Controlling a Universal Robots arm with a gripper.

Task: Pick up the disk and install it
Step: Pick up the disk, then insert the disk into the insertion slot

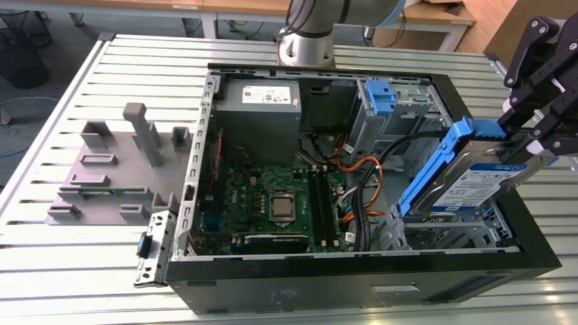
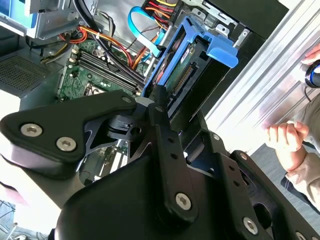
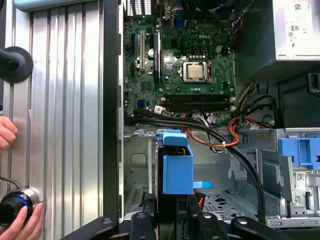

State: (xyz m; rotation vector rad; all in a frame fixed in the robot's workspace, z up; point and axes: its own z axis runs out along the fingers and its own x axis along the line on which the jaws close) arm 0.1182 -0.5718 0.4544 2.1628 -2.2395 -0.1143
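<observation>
Jaws of our gripper (image 1: 532,139) pinch the disk (image 1: 477,183) by its blue caddy edge, tilted above the drive cage (image 1: 451,233) inside the PC case (image 1: 361,271). We'd rate it stiff, fairly heavy, shock-sensitive; grip caddy rails, not connector.

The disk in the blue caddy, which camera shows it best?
The exterior view: the disk hangs tilted over the open case's drive bay, label and blue frame visible, held by the gripper. The second wrist view shows its connector end; the first wrist view shows it edge-on.
</observation>
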